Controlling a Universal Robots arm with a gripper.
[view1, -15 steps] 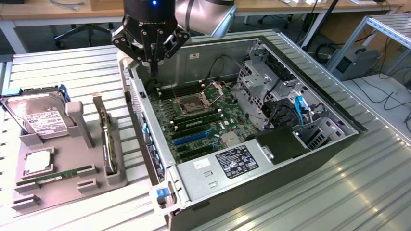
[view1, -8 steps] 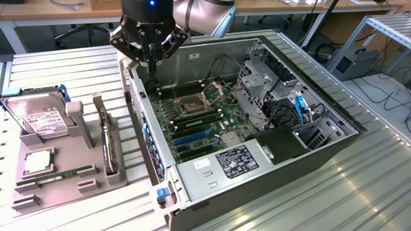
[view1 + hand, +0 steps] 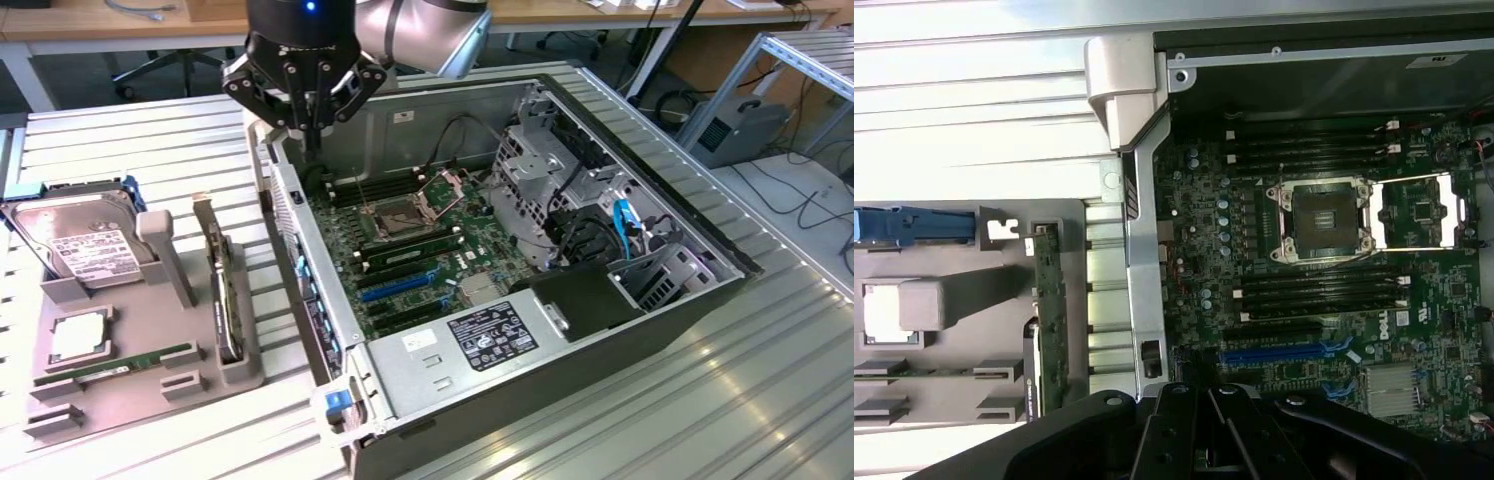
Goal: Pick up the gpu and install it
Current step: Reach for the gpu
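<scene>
Pressed together and holding nothing, the claw (image 3: 310,122) hangs over the rim of the open computer case (image 3: 400,120), at the corner farthest from the camera on the exterior view's left. Just below and beside it, inside the case, lies the green motherboard (image 3: 414,260) with its open processor socket (image 3: 400,215) and rows of dark slots. Outside the case wall, well apart from the claw toward the exterior view's left and nearer the camera, the gpu (image 3: 224,292) stands on edge in a slot of a grey holder (image 3: 147,395), untouched. Farther from the claw on the same holder sit a silver hard drive (image 3: 83,250), propped at a tilt, and a narrow green RAM stick (image 3: 118,367) standing on edge. Case and holder rest on a ribbed metal surface (image 3: 120,150).
</scene>
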